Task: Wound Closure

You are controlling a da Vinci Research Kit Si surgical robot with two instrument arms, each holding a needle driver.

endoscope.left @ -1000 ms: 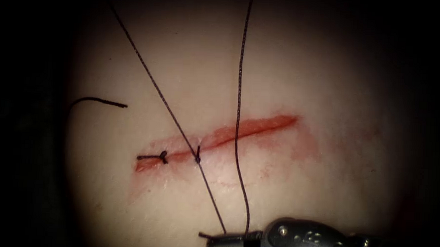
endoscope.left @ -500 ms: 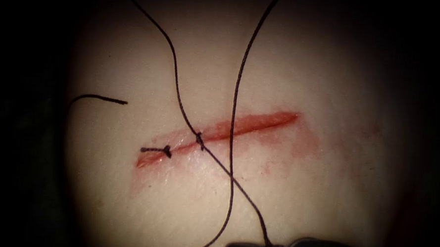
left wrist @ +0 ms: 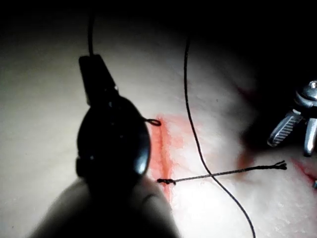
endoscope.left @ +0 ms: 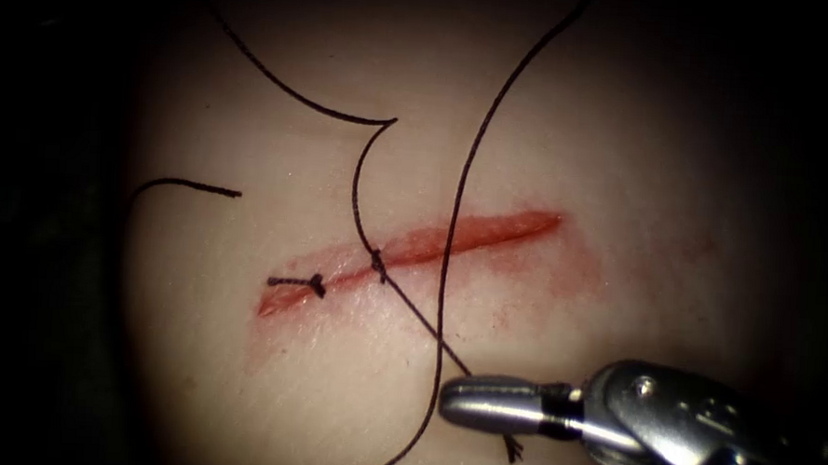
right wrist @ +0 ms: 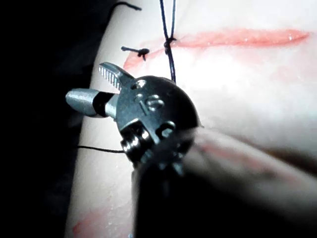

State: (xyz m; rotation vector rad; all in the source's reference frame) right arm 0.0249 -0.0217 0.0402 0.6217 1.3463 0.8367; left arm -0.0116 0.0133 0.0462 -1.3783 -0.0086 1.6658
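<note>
Engraved marking reading "16" is showing on the rounded metal wrist housing of the right arm's tool (right wrist: 99,89) in the right wrist view; no other legible text is appearing.

Bright central pool of light on the tissue (endoscope.left: 622,158), dark vignetted edges, close wrist foregrounds blurred

The thread (endoscope.left: 445,262) crosses the cut (endoscope.left: 413,251) on the tissue (endoscope.left: 621,176), two knots (endoscope.left: 375,263) left of the crossing.
</note>
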